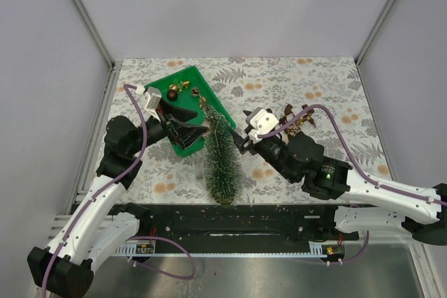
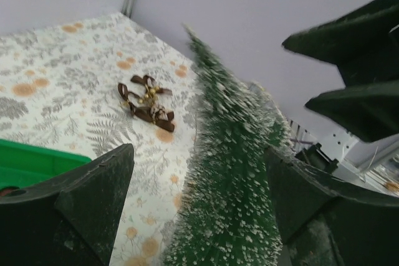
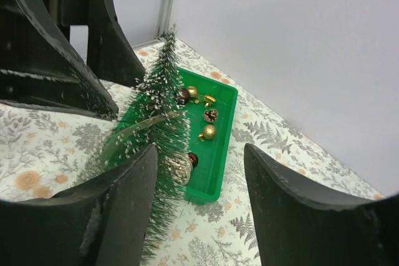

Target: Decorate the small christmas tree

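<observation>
We found the small christmas tree (image 1: 222, 162) standing on the leaf-patterned table (image 1: 300, 82), between the two arms and just beside the near corner of the green tray (image 1: 170, 79). From the overhead view we could not tell whether it stood quite straight or leaned a little. The left gripper (image 1: 201, 128) reached in from the tray side at the height of the tree's upper half, with its jaws spread wide. In the left wrist view the frosted bristles (image 2: 230, 172) rose between its two fingers (image 2: 81, 210), and a strip of tablecloth showed between the tree and that finger, so we judged that it clamped nothing. The right gripper (image 1: 239, 139) sat close to the tree's other side. Its jaws also stood well apart and empty, and in its own camera the tree (image 3: 163, 110) lay partly behind one finger rather than in the gap. Through that gap we saw the tray (image 3: 225, 147) holding a gold ball (image 3: 209, 131), a small pinecone (image 3: 211, 114) and a dark red ball (image 3: 184, 96). A brown bow (image 1: 297, 118) lay on the table well apart from the tray, behind the right arm.
</observation>
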Tool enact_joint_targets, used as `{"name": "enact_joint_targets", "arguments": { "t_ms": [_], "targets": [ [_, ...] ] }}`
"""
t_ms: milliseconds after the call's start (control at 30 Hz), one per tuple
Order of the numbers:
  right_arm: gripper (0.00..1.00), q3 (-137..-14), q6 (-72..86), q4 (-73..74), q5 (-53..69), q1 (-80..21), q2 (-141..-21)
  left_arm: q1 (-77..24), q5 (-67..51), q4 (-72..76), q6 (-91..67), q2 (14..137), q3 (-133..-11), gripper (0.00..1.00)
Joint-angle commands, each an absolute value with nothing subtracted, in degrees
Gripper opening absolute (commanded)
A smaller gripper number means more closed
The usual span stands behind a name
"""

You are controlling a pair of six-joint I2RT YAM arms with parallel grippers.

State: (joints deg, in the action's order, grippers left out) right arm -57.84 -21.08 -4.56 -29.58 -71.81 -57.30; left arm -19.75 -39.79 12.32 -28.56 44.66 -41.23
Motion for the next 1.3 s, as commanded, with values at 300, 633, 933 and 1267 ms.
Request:
{"name": "enact_joint_targets", "arguments": {
  "t_ms": [300,633,933,1267],
  "targets": [
    [0.72,-67.23,-15.03,3.95,-23.03,-70.40,-58.97,-19.42,-47.90,16.52,-31.02,42.72,-37.36,0.88],
    [0.73,-71.81,-7.83,13.62,-4.78,-61.18,-59.32,-19.60,-51.59,19.69,-32.52,41.22,-34.81,0.68],
    [0.71,-71.81,-2.99,18.98,12.74,-57.57,-63.37,-19.95,-51.15,19.69,-31.90,41.13,-34.98,0.56],
    [0.42,-71.19,-2.55,18.37,14.15,-56.51,-64.86,-21.35,-50.10,19.86,-31.29,42.36,-35.86,0.26]
  ]
}}
